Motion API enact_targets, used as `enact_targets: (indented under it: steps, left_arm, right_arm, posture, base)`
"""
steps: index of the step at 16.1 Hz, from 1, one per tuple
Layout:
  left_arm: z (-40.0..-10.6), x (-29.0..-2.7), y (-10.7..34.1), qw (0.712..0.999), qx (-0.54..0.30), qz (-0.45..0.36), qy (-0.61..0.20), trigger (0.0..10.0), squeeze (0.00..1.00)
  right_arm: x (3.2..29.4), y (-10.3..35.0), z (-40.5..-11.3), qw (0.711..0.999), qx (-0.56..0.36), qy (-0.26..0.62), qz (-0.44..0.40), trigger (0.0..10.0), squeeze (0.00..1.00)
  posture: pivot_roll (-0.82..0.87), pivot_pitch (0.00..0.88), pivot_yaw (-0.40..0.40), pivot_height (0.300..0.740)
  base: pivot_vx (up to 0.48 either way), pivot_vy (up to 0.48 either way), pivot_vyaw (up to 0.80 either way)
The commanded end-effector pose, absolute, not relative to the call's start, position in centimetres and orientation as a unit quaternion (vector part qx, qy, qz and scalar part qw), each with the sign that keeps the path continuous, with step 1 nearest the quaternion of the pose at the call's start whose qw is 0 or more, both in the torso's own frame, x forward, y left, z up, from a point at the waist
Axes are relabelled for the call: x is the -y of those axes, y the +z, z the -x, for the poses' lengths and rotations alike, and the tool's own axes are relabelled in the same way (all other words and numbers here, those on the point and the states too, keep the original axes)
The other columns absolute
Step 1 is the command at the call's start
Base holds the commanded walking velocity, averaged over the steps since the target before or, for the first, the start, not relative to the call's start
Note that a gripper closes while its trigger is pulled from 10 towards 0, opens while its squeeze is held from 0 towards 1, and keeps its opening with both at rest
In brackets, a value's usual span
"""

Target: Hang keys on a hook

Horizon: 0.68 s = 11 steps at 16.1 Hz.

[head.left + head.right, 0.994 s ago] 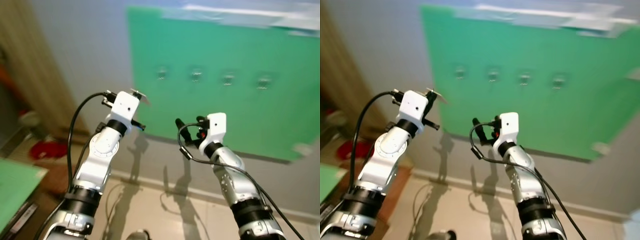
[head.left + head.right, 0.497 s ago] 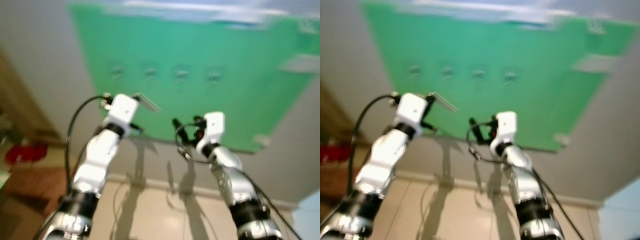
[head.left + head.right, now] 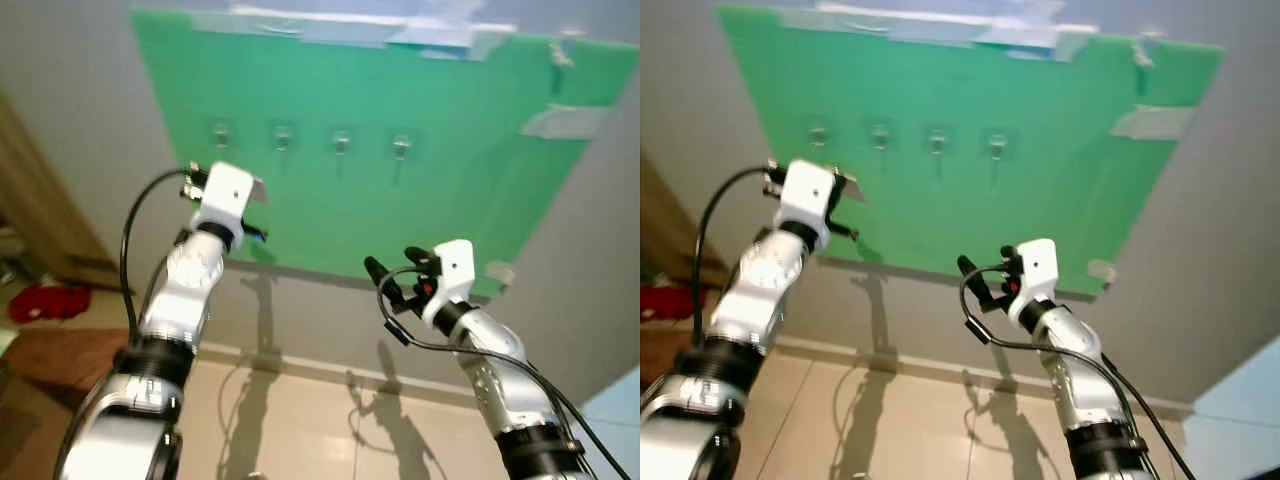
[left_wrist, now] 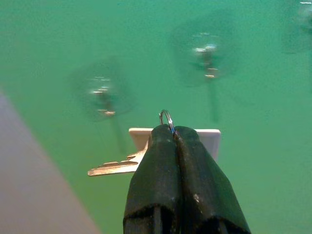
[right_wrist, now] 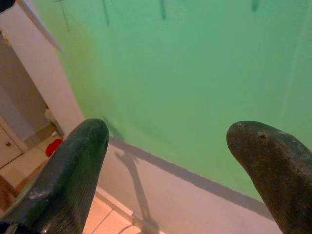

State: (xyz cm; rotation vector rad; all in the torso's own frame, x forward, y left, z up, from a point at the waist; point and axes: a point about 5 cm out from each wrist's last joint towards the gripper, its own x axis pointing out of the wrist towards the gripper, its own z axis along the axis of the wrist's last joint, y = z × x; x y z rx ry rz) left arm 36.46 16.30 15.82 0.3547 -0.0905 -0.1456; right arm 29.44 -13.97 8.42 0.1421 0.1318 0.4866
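While my left gripper (image 4: 174, 134) stays clamped on the keys (image 4: 146, 153) by their ring, near the green board's hooks (image 3: 282, 137), they seem light and dangly; my right gripper (image 5: 170, 161) hangs with fingers apart.

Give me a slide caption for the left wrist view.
Left pincer shut on the key ring, facing two hooks on the green board.
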Motion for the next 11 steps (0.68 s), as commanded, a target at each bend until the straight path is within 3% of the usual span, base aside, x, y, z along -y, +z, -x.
enact_targets:
  steps: [1, 8, 11]
  left_arm:
    - [-37.0, -16.3, 16.3, 0.980, 0.047, -0.176, -0.078, 0.0, 0.00]
    - [-38.8, -16.8, 17.0, 0.973, 0.036, -0.214, -0.074, 0.0, 0.00]
    - [-39.4, -15.6, 17.6, 0.965, 0.045, -0.241, -0.095, 0.0, 0.00]
  right_arm:
    - [14.1, 8.8, -29.4, 0.966, -0.060, 0.240, -0.072, 10.0, 0.00]
    - [13.8, 8.6, -28.4, 0.967, -0.066, 0.231, -0.086, 10.0, 0.00]
    - [13.7, 8.5, -28.2, 0.967, -0.069, 0.229, -0.087, 10.0, 0.00]
  posture:
    - [0.00, 0.000, 0.052, 0.740]
    - [-0.03, 0.000, 0.084, 0.740]
    - [-0.03, 0.000, 0.092, 0.740]
  base:
    - [0.000, 0.000, 0.00]
    - [0.000, 0.000, 0.00]
    - [0.000, 0.000, 0.00]
